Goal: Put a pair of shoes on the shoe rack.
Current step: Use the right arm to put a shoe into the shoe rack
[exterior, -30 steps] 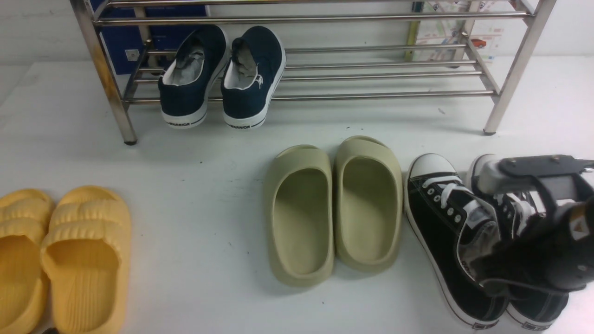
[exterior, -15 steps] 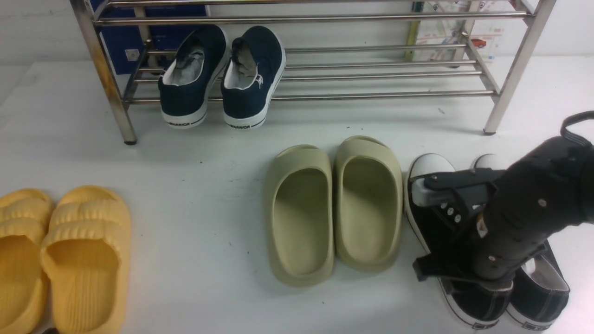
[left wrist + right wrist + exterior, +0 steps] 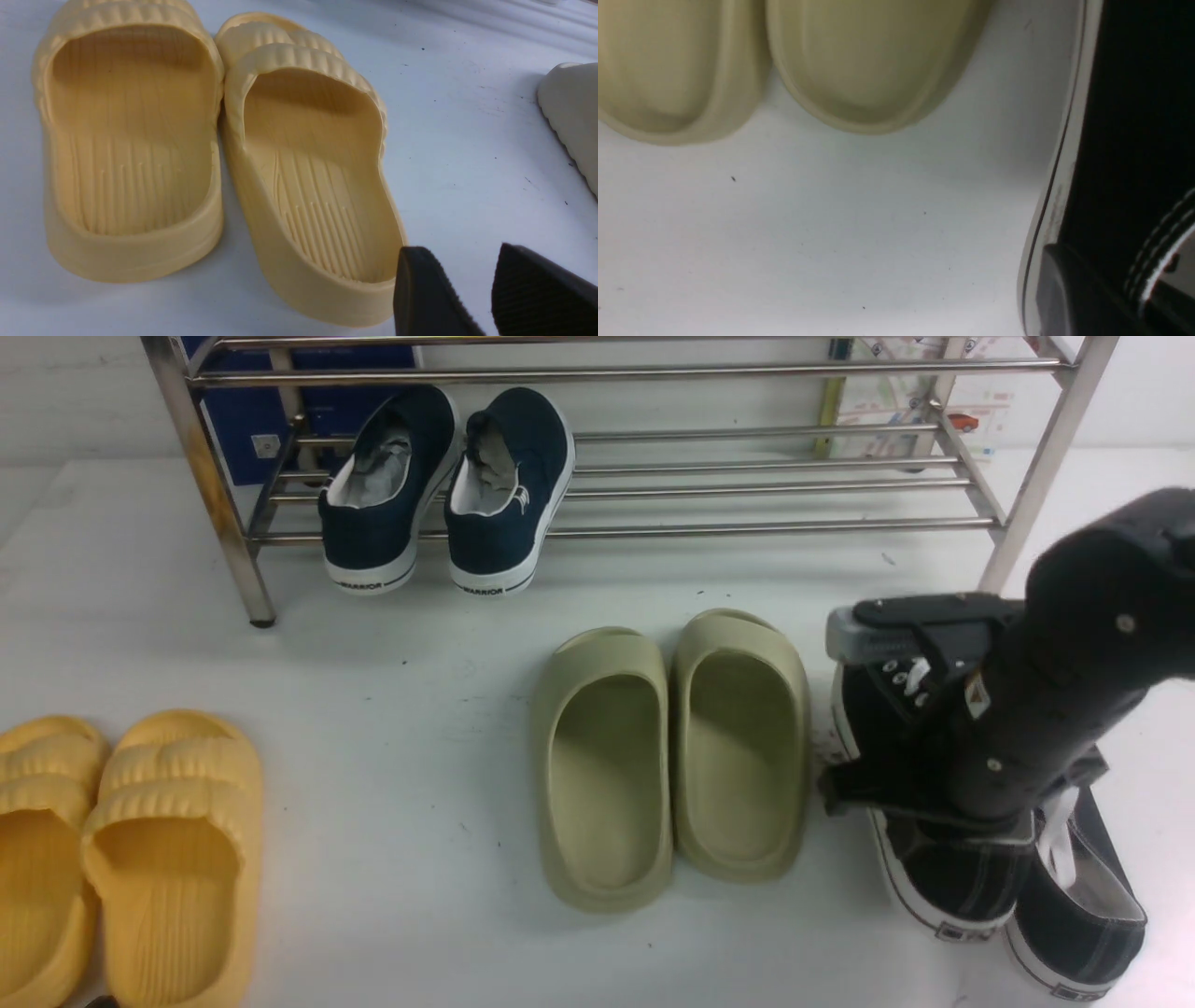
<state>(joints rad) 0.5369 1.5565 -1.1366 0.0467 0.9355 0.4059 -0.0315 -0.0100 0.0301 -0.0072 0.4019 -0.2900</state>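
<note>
Sneakers [image 3: 952, 887], the black canvas pair with white soles, are at the near right, heels toward us, the right one on the white table and the left one held up by the right gripper. They are just beside the olive slides [image 3: 672, 756] and well short of the shoe rack [image 3: 747, 529], so we judge the task barely begun: neither shoe rests on the bars, and the lift of the left one is under way, with the carry forward and the setting down left to do. Only the navy slip-ons [image 3: 448, 490] occupy the rack, at its left end, with bare bars to their right. We see the right gripper [image 3: 943, 803] low over the pair, but the arm's own bulk covers its fingertips in the front view. The right wrist view gives only one dark finger [image 3: 1073, 298] against a white sole edge and black canvas, but we judge the jaws to be closed on the left sneaker. The left gripper [image 3: 481, 294] hangs spread and empty, with bare table showing between its tips, just beside the yellow slides [image 3: 303, 177]. Both toe caps and most of the laces are hidden behind the arm, the rack's top is cut off by the frame, and the right wrist view is too close and blurred to show the whole sneaker.
</note>
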